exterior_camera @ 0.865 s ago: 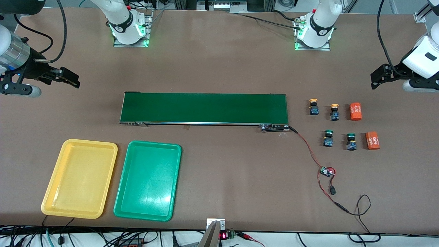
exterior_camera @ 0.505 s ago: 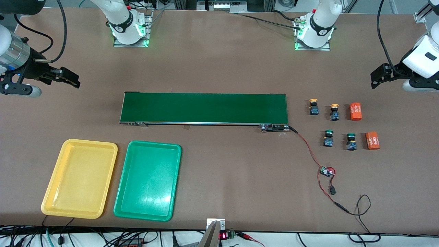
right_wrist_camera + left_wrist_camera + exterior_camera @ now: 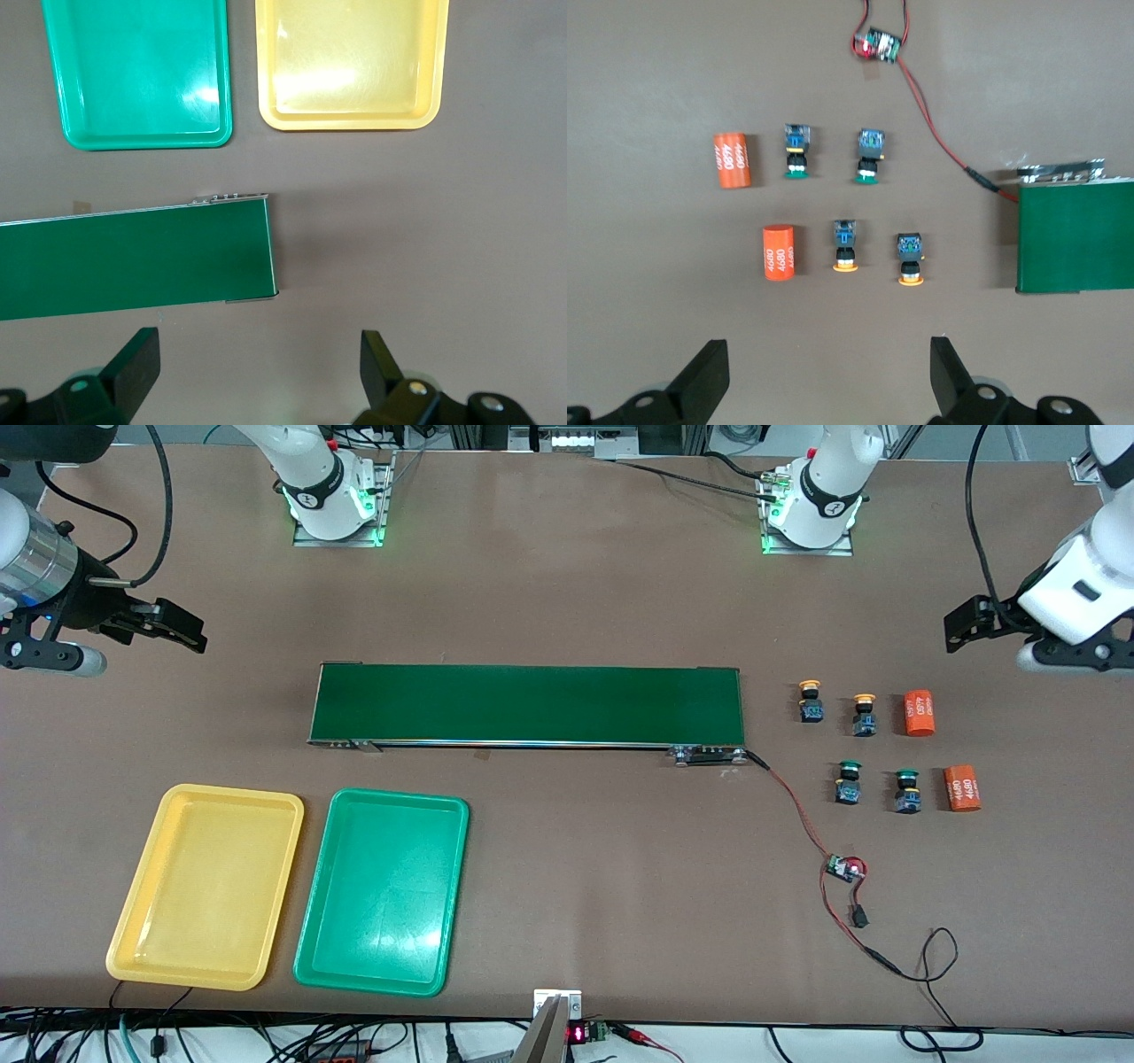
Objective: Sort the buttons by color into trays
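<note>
Two yellow-capped buttons [image 3: 809, 700] [image 3: 864, 715] and two green-capped buttons [image 3: 848, 781] [image 3: 906, 791] stand on the table at the left arm's end, the green pair nearer the front camera. The left wrist view shows the yellow-capped buttons [image 3: 846, 245] [image 3: 909, 258] and the green-capped buttons [image 3: 796, 150] [image 3: 869, 156]. The yellow tray [image 3: 208, 886] [image 3: 350, 62] and green tray [image 3: 383, 892] [image 3: 137, 71] lie empty at the right arm's end. My left gripper [image 3: 961, 624] [image 3: 830, 381] is open and empty over bare table beside the buttons. My right gripper [image 3: 182, 633] [image 3: 260, 372] is open and empty, waiting.
A long dark-green conveyor belt [image 3: 527, 704] lies across the middle. Two orange "4680" cylinders [image 3: 920, 713] [image 3: 962, 788] lie beside the buttons. A red cable with a small circuit board [image 3: 843, 866] runs from the belt's end toward the front camera.
My left gripper has moved slightly toward the middle of the table. The right arm and the objects have not moved.
</note>
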Robot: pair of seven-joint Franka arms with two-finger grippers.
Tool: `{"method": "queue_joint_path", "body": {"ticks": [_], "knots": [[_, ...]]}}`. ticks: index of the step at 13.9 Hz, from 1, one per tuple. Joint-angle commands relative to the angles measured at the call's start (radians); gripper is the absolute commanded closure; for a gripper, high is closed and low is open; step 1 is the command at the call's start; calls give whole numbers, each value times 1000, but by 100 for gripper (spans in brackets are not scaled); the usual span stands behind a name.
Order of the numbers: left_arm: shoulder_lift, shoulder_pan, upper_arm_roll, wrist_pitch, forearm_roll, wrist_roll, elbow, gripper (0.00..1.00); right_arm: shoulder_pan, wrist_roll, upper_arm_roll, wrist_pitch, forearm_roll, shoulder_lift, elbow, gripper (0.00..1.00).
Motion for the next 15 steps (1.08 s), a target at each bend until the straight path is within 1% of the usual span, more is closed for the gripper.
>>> {"method": "queue_joint_path", "body": {"ticks": [1, 5, 7, 8, 10, 11, 15], "knots": [[70, 2, -3, -16, -17, -4, 28, 0, -4, 9, 3, 14, -8, -11, -13, 0], [84, 6, -1, -3, -8, 7, 25, 0, -4, 9, 2, 26, -8, -6, -13, 0], [84, 25, 0, 6, 27, 10, 9, 0, -5, 8, 2, 28, -8, -6, -13, 0], [84, 46, -1, 30, 38, 10, -22, 0, -7, 8, 2, 28, -8, -6, -13, 0], [85, 78, 0, 117, 40, 33, -71, 0, -10, 6, 0, 28, -6, -6, -13, 0], [98, 106, 0, 168, 40, 50, -80, 0, -10, 6, 0, 28, -6, -6, -13, 0], [220, 208, -1, 389, 40, 205, -74, 0, -10, 6, 0, 30, -5, -6, -13, 0]]}}
